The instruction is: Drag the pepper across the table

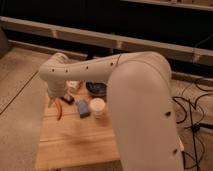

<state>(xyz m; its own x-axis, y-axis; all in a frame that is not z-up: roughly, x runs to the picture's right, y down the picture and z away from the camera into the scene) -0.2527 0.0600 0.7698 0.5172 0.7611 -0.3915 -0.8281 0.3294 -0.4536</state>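
The gripper, open or closed I cannot tell, hovers well above the table, near the pepper's far end.

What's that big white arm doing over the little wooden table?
A robot arm reaches across the table, its gripper well above the table toward the left edge, near the top end of the thin red pepper. The job is dragging it across. A black block, blue sponge, white cup and dark bowl sit alongside.
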